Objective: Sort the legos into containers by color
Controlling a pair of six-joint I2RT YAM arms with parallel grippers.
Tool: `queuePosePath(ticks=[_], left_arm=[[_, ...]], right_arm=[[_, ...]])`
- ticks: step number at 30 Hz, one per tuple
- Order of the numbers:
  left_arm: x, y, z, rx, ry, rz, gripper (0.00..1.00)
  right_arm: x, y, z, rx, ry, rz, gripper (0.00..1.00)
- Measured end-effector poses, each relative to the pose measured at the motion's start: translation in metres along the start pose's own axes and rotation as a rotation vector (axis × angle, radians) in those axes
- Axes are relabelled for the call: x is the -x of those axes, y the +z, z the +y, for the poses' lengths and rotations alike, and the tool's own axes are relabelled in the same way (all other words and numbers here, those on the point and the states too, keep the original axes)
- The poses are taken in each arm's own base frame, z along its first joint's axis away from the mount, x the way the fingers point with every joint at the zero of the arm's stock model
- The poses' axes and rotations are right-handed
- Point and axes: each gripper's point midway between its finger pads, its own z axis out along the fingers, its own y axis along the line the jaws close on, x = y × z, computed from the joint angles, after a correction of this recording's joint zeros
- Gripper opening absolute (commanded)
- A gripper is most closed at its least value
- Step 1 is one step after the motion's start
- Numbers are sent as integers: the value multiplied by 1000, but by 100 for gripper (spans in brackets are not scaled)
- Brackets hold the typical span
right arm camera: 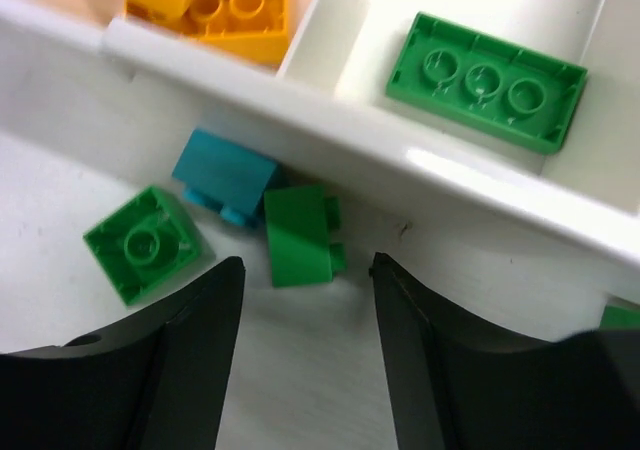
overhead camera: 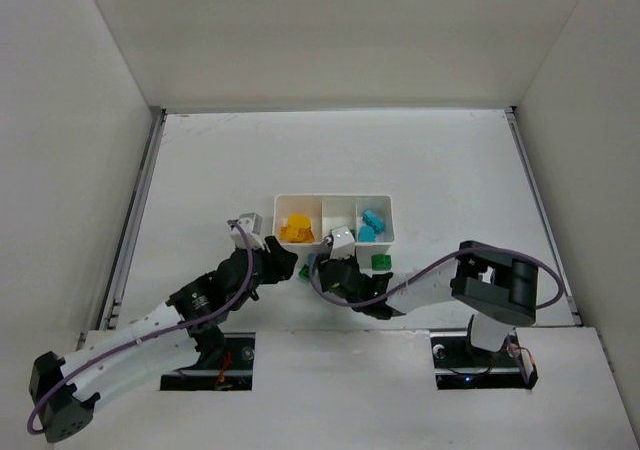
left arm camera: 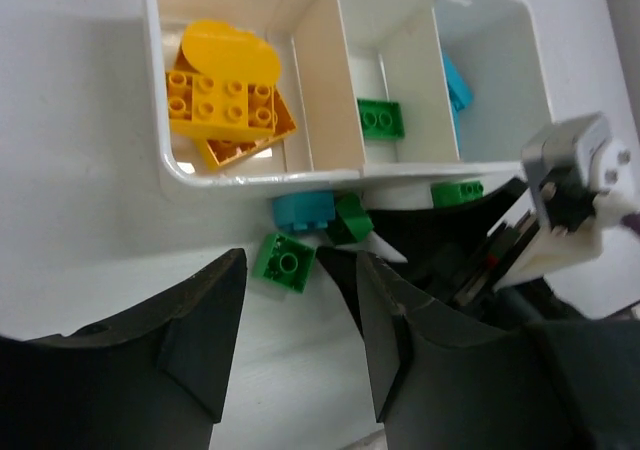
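1. Left gripper (left arm camera: 298, 305) — jaws released, empty, lined up on the square green lego (left arm camera: 284, 261), probably to pick it.
2. Centre: the tray (left arm camera: 250, 178) holds yellow legos (left arm camera: 225, 105) at left and a flat green lego (left arm camera: 380, 118) in the middle compartment.
3. Right gripper (right arm camera: 307, 270) — jaws spread, empty, over the tipped green lego (right arm camera: 300, 235) beside the cyan lego (right arm camera: 225, 175), just outside the rim.

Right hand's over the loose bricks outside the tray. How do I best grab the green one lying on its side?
Pinch the green brick across its flat left face and studded right face, coming down at its near end: the blue brick crowds its far-left corner and the tray wall sits just behind. The open right hand looks lined up.
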Motion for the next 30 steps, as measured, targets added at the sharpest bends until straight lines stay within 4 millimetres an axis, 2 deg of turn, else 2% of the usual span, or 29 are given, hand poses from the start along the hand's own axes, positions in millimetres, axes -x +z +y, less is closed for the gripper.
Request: queuePosePath(ticks=[3, 5, 9, 13, 16, 18, 21, 23, 30], left_arm=[[-19, 0, 1, -4, 30, 52, 49], [-30, 1, 3, 2, 47, 83, 53], [-48, 4, 9, 28, 75, 139, 57], [-61, 8, 12, 50, 102, 178, 59], [-70, 13, 16, 70, 120, 200, 59], [-75, 16, 19, 84, 132, 214, 59], [-79, 21, 20, 95, 145, 220, 59], [-81, 24, 19, 94, 149, 220, 59], [-89, 33, 19, 98, 180, 233, 59]], right_arm=[[5, 6, 1, 0, 33, -27, 35], [7, 7, 2, 4, 47, -43, 26], [11, 2, 6, 13, 60, -65, 23], [20, -32, 18, 76, 57, -86, 23], [40, -64, 30, 142, 79, -113, 23], [57, -81, 29, 166, 105, -136, 23], [80, -95, 19, 172, 146, -170, 23], [93, -94, 8, 154, 165, -188, 24], [129, -53, -47, 0, 184, -208, 25]])
